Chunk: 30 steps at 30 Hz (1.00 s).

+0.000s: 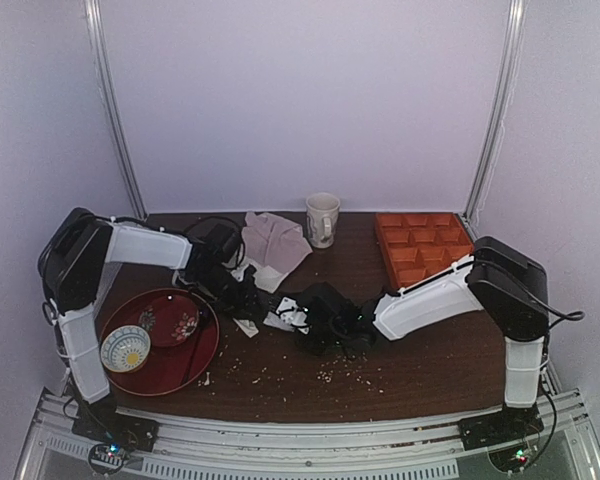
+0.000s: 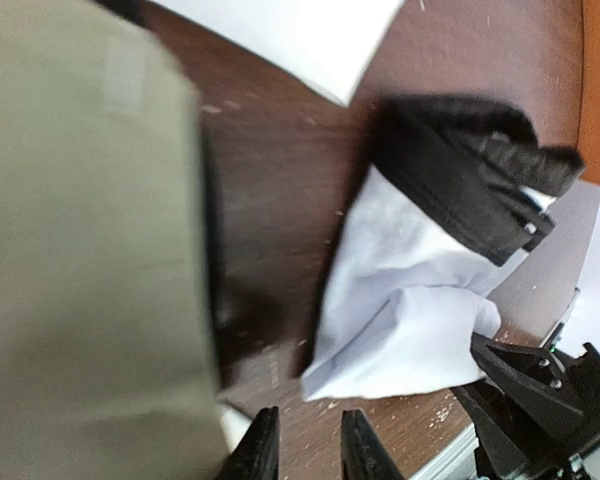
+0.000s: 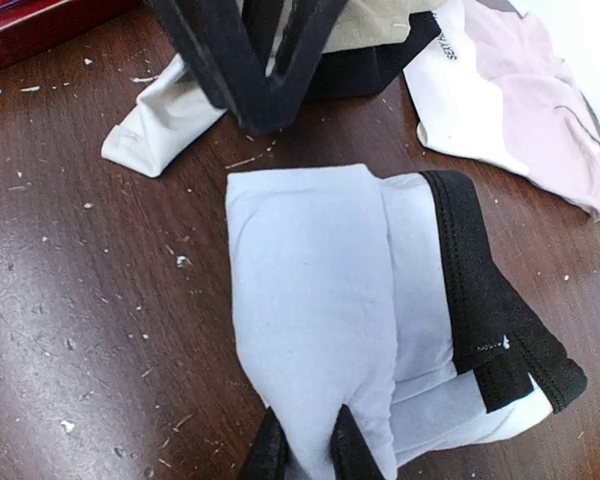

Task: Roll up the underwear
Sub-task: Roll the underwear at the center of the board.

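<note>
Inside the right gripper [image 3: 307, 425] sits one edge of the underwear [image 3: 310, 280].

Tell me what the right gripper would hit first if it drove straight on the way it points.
The underwear: the right gripper is pinched on its near edge, so it would plough into that folded cloth at once. Beyond that lies the left gripper, though depth there is unclear.
</note>
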{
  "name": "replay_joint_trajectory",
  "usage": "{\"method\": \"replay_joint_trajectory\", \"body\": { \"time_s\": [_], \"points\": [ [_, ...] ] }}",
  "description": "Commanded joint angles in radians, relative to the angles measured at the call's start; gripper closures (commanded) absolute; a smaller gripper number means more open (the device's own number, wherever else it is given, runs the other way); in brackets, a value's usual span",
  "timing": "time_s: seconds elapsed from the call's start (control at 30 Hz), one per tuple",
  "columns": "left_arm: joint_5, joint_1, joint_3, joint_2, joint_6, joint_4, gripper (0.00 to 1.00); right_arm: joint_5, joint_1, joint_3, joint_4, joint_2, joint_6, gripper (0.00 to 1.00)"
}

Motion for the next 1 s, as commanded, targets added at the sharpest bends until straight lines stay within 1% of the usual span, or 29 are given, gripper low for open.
{"method": "replay_joint_trajectory", "body": {
  "time_s": [0.0,0.13,0.37,0.67,0.8,0.97],
  "points": [
    [-0.016,0.032,-0.024,-0.096,0.002,-0.032,0.69,-0.205,-0.018,0.0,-0.258,0.006,0.082,1.0],
    [-0.019,0.034,-0.031,-0.132,-0.004,-0.034,0.69,-0.32,-0.035,0.054,-0.339,0.017,0.088,1.0],
    [-0.015,0.033,-0.043,-0.172,-0.007,-0.035,0.69,-0.608,-0.128,0.208,-0.489,0.103,0.129,1.0],
    [-0.013,0.033,-0.054,-0.189,0.006,-0.04,0.69,-0.841,-0.227,0.271,-0.518,0.188,0.243,1.0],
    [-0.01,0.034,-0.054,-0.188,0.008,-0.037,0.69,-0.89,-0.256,0.308,-0.54,0.236,0.283,1.0],
    [-0.013,0.033,-0.058,-0.189,0.016,-0.04,0.69,-0.991,-0.303,0.305,-0.474,0.261,0.375,1.0]
  ]
}}
